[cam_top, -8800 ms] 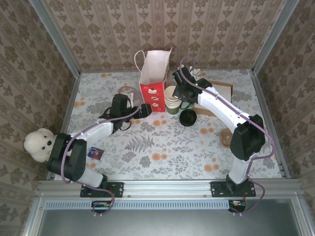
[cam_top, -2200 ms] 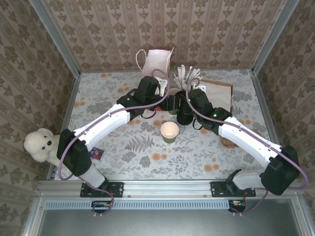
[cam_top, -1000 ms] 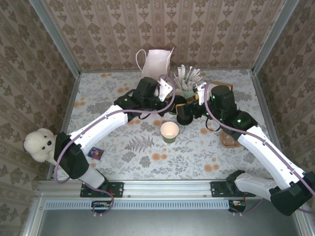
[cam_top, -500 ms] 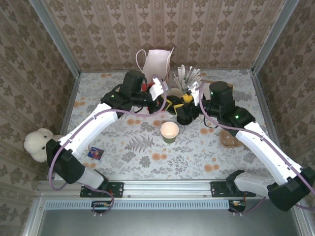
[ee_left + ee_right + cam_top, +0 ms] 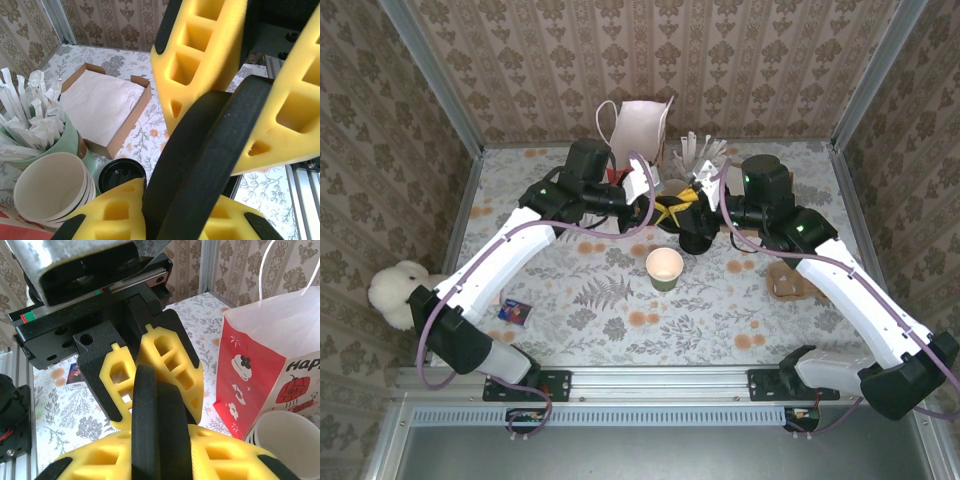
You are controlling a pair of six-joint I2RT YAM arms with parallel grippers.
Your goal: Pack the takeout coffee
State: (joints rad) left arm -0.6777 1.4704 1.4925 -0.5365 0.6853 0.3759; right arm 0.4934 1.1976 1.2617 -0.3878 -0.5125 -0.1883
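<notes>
While left gripper (image 5: 663, 208) and right gripper (image 5: 696, 200) pinch one flat black disc (image 5: 159, 425), the green paper cup (image 5: 665, 266) stands toward the near edge.

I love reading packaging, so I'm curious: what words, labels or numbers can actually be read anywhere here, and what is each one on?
"Hap": large letters on the white side of the gift bag, cut off by the edge of the right wrist view.
Small card on the table near the left arm: it has printing, too small to read.
Nothing else readable.
</notes>
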